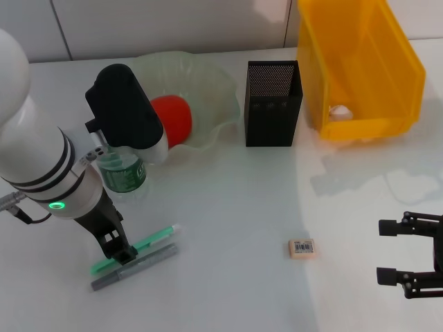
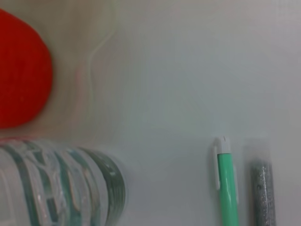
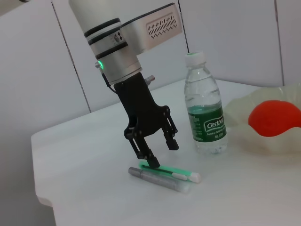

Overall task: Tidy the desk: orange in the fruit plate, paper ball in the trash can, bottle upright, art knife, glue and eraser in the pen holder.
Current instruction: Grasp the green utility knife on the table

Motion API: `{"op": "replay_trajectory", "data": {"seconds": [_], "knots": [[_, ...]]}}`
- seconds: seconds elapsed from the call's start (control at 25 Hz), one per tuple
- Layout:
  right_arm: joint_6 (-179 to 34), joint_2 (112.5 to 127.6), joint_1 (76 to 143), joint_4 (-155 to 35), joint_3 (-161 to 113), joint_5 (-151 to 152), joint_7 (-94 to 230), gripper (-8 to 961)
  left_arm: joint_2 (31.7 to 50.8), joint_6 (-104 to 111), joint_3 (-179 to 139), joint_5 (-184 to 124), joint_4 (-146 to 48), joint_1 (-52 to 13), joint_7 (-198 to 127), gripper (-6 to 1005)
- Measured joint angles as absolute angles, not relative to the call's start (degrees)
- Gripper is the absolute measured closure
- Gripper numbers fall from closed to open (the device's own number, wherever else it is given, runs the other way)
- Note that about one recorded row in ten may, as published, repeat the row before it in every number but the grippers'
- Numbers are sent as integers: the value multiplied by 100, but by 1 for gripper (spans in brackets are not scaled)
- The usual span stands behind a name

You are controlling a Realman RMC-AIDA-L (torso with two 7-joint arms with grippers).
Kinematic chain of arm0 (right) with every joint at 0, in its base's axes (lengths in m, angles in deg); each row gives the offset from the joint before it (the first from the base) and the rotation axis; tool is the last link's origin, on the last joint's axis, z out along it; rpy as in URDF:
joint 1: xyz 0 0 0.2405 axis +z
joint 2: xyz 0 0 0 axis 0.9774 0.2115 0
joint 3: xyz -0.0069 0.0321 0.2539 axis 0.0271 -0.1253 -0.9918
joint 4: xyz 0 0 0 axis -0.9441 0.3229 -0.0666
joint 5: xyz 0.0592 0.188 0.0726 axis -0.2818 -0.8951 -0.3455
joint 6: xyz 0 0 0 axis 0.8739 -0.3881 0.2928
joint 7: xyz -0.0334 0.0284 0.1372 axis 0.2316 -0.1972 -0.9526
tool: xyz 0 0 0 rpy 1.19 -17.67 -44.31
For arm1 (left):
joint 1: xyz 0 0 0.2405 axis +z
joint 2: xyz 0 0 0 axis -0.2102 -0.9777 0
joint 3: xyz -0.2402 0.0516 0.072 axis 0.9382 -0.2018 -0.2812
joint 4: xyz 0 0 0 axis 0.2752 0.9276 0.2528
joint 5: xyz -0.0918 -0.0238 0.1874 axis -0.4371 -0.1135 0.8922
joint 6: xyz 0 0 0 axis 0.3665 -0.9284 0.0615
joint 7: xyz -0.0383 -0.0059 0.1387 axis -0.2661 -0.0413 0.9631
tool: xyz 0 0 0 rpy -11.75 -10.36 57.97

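Green art knife beside the grey glue stick, directly under the spread-fingered left gripper; long axes parallel; right gripper idle, apart, also spread.

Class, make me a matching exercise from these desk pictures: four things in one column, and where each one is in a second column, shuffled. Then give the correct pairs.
Things:
1. orange
2. paper ball
3. eraser
4. bottle

Places:
A. lying on the bare desk, in front of the pen holder
B. inside the yellow trash can
C. standing upright beside the fruit plate
D. in the fruit plate

Pairs: 1-D, 2-B, 3-A, 4-C
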State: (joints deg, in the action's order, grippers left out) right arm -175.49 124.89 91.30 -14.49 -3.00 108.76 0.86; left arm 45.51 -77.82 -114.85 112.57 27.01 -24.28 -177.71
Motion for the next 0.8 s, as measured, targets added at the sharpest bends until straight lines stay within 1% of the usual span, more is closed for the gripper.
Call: {"op": "replay_trajectory", "data": {"seconds": [0.44,0.8], "knots": [[-17549,12487,9133,-1448,-301,10876,85,153,4551,-7764,-11574,11272,2680,-2437,-17770,539],[-17497,12487,9141,-1454,-301,10943,85,153,4551,-7734,-11679,11268,2666,-2426,-17773,539]]}}
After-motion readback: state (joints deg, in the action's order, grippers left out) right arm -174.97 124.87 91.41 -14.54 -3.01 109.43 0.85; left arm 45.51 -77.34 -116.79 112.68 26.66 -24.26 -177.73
